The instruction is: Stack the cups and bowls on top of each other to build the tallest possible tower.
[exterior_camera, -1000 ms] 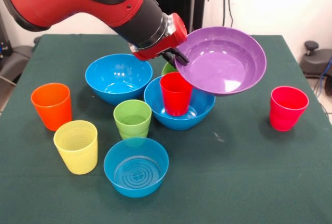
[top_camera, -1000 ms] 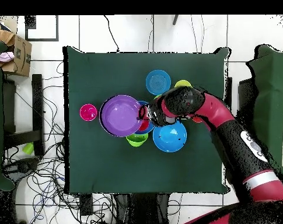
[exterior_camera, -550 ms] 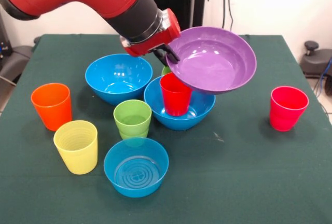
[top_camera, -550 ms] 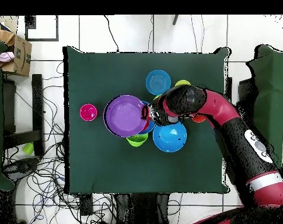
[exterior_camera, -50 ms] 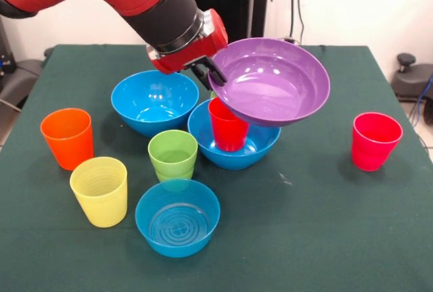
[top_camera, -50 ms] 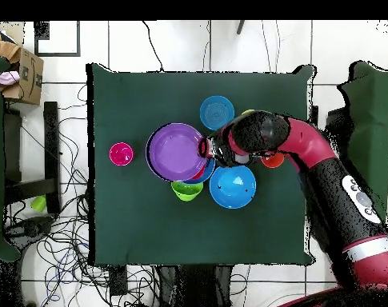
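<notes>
Since a second ago the purple bowl (exterior_camera, -50 ms: 270,81) has shifted sideways and levelled somewhat, so it now hangs tilted over the red cup (exterior_camera, -50 ms: 226,125); whether it touches the cup's rim cannot be told. Nearest the front edge of the table (exterior_camera, -50 ms: 338,238) sits the small blue bowl (exterior_camera, -50 ms: 177,217) with its ringed bottom. Beside it towards the left edge stands the yellow cup (exterior_camera, -50 ms: 99,190), and behind that the orange cup (exterior_camera, -50 ms: 67,138). Further in, the light green cup (exterior_camera, -50 ms: 173,155) stands just in front of the large blue bowl (exterior_camera, -50 ms: 234,144) that holds the red cup upright. Alone near the right edge is the pinkish-red cup (exterior_camera, -50 ms: 375,140). Behind these rests the second large blue bowl (exterior_camera, -50 ms: 154,101), with a sliver of the small green bowl (exterior_camera, -50 ms: 215,92) showing past it. The gripper (exterior_camera, -50 ms: 209,72) has its fingers closed on the purple bowl's rim, carrying it clear of the table.
</notes>
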Robot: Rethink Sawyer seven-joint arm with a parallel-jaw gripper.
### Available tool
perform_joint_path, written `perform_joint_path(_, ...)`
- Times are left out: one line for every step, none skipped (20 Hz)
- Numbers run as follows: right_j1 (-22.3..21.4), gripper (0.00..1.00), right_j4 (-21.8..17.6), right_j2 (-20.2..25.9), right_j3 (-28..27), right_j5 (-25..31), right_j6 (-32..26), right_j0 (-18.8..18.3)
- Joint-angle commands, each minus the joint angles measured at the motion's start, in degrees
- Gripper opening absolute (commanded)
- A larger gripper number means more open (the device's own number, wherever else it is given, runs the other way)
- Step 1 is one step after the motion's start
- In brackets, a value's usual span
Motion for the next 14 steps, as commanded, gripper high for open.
perform_joint_path(0.4,0.00,-3.5,1.9,-3.4,4.5,-17.6,-0.1)
perform_joint_path(0.6,0.00,-3.7,2.1,-3.6,4.4,-17.7,-0.1)
perform_joint_path(0.6,0.00,-3.8,2.1,-3.7,4.5,-17.8,-0.2)
perform_joint_path(0.7,0.00,-4.0,2.1,-3.9,4.8,-18.1,-0.2)
perform_joint_path(0.8,0.00,-4.1,2.1,-4.2,4.9,-18.2,-0.1)
perform_joint_path(0.9,0.00,-4.3,2.1,-4.4,5.2,-18.5,-0.2)
perform_joint_path(1.1,0.00,-4.5,2.0,-4.7,5.5,-18.7,-0.1)
perform_joint_path(1.1,0.00,-4.8,1.9,-5.0,6.3,-19.2,0.0)
perform_joint_path(1.1,0.00,-5.0,1.8,-5.3,6.6,-19.5,0.0)
perform_joint_path(1.2,0.00,-5.5,1.7,-5.5,6.5,-20.1,-0.1)
perform_joint_path(1.7,0.00,-5.8,1.7,-6.1,6.5,-20.4,0.0)
perform_joint_path(2.2,0.00,-6.1,1.7,-6.7,6.6,-20.9,0.0)
perform_joint_path(2.7,0.00,-6.5,1.6,-7.3,6.7,-21.5,0.0)
perform_joint_path(3.2,0.00,-6.9,1.6,-7.8,6.8,-22.1,0.0)
